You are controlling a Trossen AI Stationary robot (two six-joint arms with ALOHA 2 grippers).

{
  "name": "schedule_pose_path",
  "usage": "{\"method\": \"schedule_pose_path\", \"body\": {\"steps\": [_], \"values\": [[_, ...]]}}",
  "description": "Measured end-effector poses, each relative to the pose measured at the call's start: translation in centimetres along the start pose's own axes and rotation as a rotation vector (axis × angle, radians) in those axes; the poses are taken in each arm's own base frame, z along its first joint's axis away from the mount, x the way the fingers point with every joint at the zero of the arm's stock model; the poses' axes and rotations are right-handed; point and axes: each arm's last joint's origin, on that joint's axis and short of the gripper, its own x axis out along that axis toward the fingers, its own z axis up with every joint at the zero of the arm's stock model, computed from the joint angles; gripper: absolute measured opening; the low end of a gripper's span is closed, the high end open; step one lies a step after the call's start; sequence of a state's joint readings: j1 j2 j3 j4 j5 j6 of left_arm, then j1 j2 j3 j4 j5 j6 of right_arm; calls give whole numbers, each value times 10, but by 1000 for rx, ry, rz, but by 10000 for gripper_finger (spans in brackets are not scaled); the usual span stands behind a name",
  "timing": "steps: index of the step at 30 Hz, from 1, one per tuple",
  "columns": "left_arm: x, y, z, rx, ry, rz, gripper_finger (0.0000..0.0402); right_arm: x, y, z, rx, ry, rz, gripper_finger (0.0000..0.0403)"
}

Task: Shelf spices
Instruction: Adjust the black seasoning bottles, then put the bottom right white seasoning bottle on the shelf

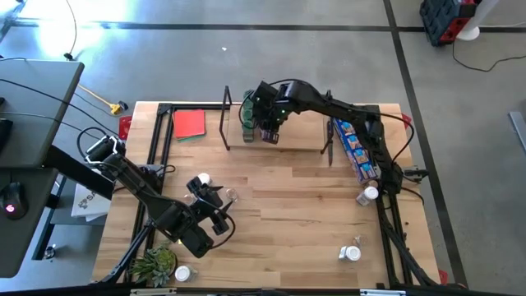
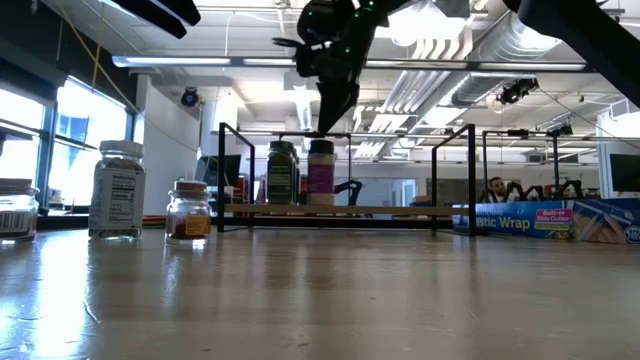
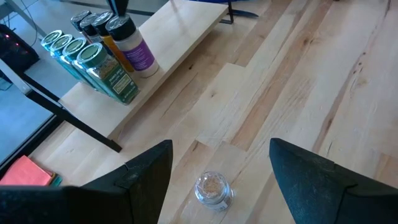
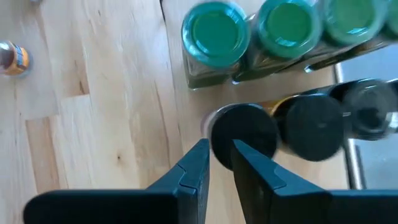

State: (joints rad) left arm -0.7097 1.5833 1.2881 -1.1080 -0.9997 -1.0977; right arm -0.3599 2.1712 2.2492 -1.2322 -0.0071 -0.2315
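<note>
Spice jars are split between two places: a cluster stands on the shelf (image 1: pixel 275 141) at the far edge of the tabletop (image 1: pixel 288 222) — green-lidded jars (image 4: pixel 214 31) in one row, black-lidded jars (image 4: pixel 317 127) in a row beside them, and a white jar with a purple label (image 3: pixel 134 50) at the end of the black-lidded row. The rest are loose on the wood: a small clear jar (image 3: pixel 212 188) near the left arm, a white-lidded jar (image 1: pixel 203 179) close by, another (image 1: pixel 182 273) beside the small plant (image 1: pixel 153 265) at the near left corner, and two more (image 1: pixel 367 195) (image 1: pixel 352 252) toward the right side.

The tabletop is pale plank wood with a black frame along its edges; grey floor surrounds it, and the level view looks into a room with ceiling ducts and windows. A red square (image 1: pixel 189 123) lies left of the shelf, and a long blue packet (image 1: pixel 355 150) lies along the right edge. The middle of the tabletop is bare wood.

The right gripper (image 4: pixel 219 155) reaches over the shelf's left part, pointing down, its fingers drawn narrow just beside the end black lid (image 4: pixel 244 134) and gripping nothing. The left gripper (image 3: pixel 221 165) hangs high over the near left, spread wide above the clear jar without touching it.
</note>
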Motion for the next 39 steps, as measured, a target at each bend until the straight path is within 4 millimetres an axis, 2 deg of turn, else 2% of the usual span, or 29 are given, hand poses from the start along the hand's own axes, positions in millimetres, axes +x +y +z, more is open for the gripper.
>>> {"method": "schedule_pose_path", "body": {"steps": [6, 8, 13, 17, 20, 22, 26, 30, 33, 36, 39], "values": [[0, 0, 0, 0, 0, -1, 262, -35, -6, 5, -20, -62, -58, 62], [-2, -1, -1, 4, -1, -5, 262, -48, -9, -4, -25, -57, -82, 62], [-10, -3, -5, 21, -46, -12, 262, -105, -10, -29, -9, -96, -109, 62], [-18, -3, -9, 22, -83, -13, 262, -140, 7, -59, 8, -139, -105, 62], [-24, -4, -13, 7, -96, -24, 262, -155, 31, -90, 50, -177, -91, 62], [-27, -4, -15, 2, -107, -31, 262, -159, 54, -115, 59, -190, -85, 62], [-32, -5, -17, -12, -121, -44, 262, -157, 109, -170, 68, -173, -31, 62], [-33, -6, -18, -17, -125, -50, 262, -149, 165, -217, 75, -134, 117, 62], [-32, -6, -17, -18, -133, -45, 262, -136, 207, -239, 59, -93, 203, 62], [-32, -5, -16, -20, -149, -38, 262, -123, 247, -253, -1, -73, 279, 62], [-31, -5, -15, -31, -153, -31, 262, -113, 275, -263, -35, -9, 296, 62]]}}
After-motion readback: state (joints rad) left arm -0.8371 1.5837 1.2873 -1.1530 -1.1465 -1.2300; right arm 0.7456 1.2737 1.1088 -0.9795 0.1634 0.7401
